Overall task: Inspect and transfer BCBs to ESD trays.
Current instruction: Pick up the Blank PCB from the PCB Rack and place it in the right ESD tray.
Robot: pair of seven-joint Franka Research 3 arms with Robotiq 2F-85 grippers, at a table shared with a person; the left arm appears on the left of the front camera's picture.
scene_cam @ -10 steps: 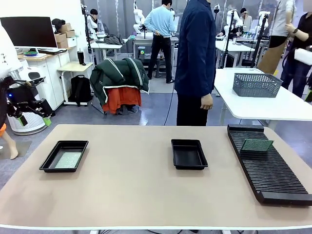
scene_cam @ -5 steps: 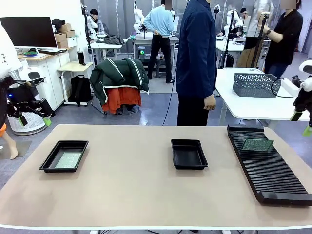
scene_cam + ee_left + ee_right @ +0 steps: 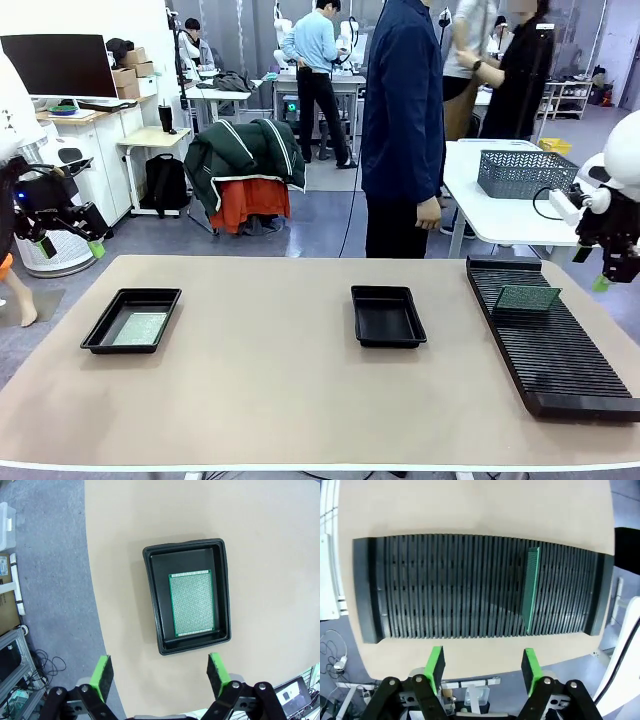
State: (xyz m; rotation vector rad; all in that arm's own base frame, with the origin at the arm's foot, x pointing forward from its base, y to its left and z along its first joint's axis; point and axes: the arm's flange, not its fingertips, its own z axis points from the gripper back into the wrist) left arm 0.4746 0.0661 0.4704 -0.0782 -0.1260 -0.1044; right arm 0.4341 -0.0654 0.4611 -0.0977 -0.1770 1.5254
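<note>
Since the earlier frame the right arm has swung in from the right edge, and its right pincer [image 3: 605, 280] now hangs above the far end of the long black slotted rack [image 3: 560, 360], just off that rack's outer side. In its wrist view the right pincer [image 3: 482, 662] stands released, green pads apart with nothing between them, looking down on the rack [image 3: 445, 585]. One BCB [image 3: 527, 297] stands on edge in a slot near the rack's far end, seen almost edge-on from the wrist [image 3: 532, 590]. The left pincer [image 3: 70, 245] hovers off the bench's [image 3: 280, 400] left side, also released, its pads spread wide [image 3: 160, 672]. Below it lies the left ESD tray [image 3: 150, 595], with a second BCB [image 3: 191, 602] flat on its floor. The other ESD tray [image 3: 388, 316] sits near the bench's middle, well apart from the left tray [image 3: 150, 292]. A person [image 3: 402, 120] stands at the far side, one hand [image 3: 428, 212] hanging down.
</note>
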